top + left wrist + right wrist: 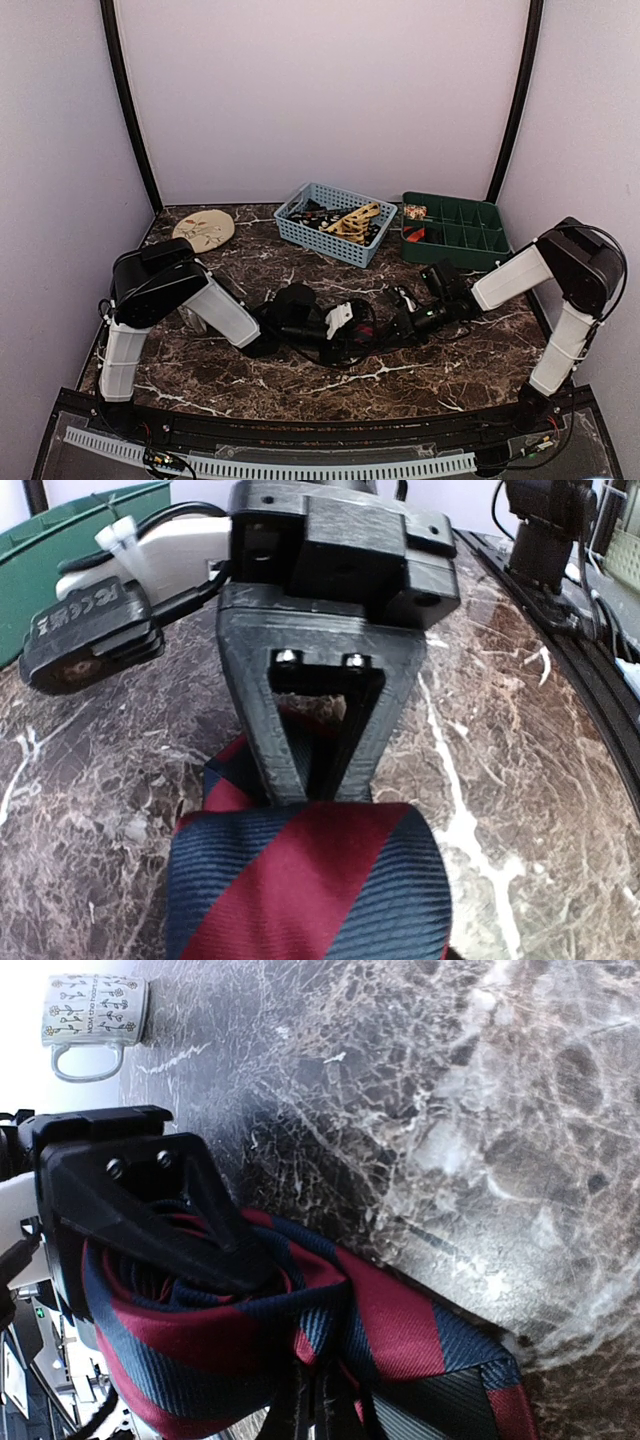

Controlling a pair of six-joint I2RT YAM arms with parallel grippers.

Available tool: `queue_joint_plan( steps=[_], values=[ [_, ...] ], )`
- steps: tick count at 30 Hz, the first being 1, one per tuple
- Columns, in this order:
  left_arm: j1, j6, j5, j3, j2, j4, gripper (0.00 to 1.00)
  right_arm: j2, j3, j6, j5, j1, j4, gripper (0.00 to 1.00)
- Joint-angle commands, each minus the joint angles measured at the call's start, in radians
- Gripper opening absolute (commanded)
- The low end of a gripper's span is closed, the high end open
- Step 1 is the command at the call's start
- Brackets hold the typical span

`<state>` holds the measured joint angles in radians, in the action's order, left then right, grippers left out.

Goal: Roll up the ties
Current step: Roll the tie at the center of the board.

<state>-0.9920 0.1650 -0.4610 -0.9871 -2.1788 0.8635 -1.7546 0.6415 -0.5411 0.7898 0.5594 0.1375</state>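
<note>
striped tie [400, 1330] part-coiled between left gripper [350, 325] and right gripper [395, 325] | jaw openings: cannot tell | other ties [350, 220] unrolled in blue basket [300, 236]

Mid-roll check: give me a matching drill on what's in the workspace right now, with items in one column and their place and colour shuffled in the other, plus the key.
Column one:
1. striped tie
2. basket
3. compartment tray
4. round disc

Column two:
A. back left, tan with a pattern
B. back right, dark green
C. in the middle between the two arms, navy and red
D. back centre, light blue

Pairs: 1-C, 2-D, 3-B, 4-A
</note>
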Motion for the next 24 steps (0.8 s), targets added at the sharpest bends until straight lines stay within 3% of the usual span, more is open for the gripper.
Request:
queue_joint_plan(
  steps=[1, 3, 5, 8, 10, 21, 24],
  values=[
    [-0.003, 0.004, -0.012, 0.01, 0.006, -0.052, 0.34, 0.06, 0.001, 0.029, -0.097, -0.013, -0.119, 0.14],
    [-0.007, 0.015, 0.0, 0.019, 0.012, -0.08, 0.32, 0.133, 0.015, 0.013, -0.088, -0.014, -0.125, 0.32],
    [-0.011, 0.025, 0.018, 0.022, 0.013, -0.118, 0.3, 0.188, 0.039, 0.007, -0.088, -0.014, -0.153, 0.42],
    [-0.011, 0.036, 0.032, 0.024, 0.013, -0.142, 0.29, 0.215, 0.063, -0.014, -0.064, -0.013, -0.171, 0.54],
    [-0.011, 0.044, 0.034, 0.025, 0.013, -0.151, 0.29, 0.208, 0.067, -0.044, -0.031, -0.013, -0.149, 0.56],
    [-0.011, 0.057, 0.052, 0.003, 0.013, -0.191, 0.29, 0.1, 0.058, -0.027, -0.047, 0.025, -0.148, 0.45],
    [-0.011, 0.053, 0.046, -0.005, 0.014, -0.197, 0.29, 0.086, 0.051, -0.013, -0.057, 0.025, -0.145, 0.27]
  ],
)
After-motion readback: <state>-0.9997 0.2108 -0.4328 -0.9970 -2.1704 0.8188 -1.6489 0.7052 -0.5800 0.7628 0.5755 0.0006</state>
